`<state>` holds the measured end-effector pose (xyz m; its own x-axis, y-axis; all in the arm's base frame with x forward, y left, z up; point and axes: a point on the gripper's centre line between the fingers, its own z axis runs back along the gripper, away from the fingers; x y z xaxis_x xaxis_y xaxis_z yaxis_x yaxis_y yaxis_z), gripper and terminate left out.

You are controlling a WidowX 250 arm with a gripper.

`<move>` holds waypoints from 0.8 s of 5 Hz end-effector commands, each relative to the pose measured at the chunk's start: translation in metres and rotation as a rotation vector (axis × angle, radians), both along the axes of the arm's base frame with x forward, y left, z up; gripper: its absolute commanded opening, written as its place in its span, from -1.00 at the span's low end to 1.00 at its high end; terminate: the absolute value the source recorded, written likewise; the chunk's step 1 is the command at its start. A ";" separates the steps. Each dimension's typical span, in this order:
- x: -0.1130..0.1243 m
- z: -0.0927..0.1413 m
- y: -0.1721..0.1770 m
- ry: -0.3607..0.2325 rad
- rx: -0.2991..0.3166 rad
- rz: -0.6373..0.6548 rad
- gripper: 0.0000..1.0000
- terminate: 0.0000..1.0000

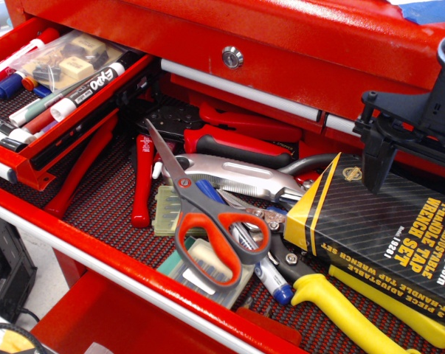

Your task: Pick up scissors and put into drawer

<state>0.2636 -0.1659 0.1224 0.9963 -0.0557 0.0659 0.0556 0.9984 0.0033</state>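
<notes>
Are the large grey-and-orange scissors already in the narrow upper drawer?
No, the large grey-and-orange scissors lie among tools in the wide mesh-lined drawer.

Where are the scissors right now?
The scissors lie in the wide drawer, centre of view, left of the black-yellow box, blades pointing up-left.

We've got the scissors (207, 214) lying flat on top of the clutter in the wide mesh-lined drawer, blades shut and pointing up-left, grey loops lined in orange-red toward us. The drawer (30, 158), shallow and red, sits pulled open at upper left, full of markers.
</notes>
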 end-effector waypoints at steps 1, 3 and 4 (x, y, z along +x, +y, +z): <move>0.000 0.000 0.000 0.000 0.000 0.000 1.00 -1.00; 0.000 0.016 0.066 -0.055 0.172 0.138 1.00 -1.00; -0.010 0.013 0.103 -0.068 0.219 0.247 1.00 -1.00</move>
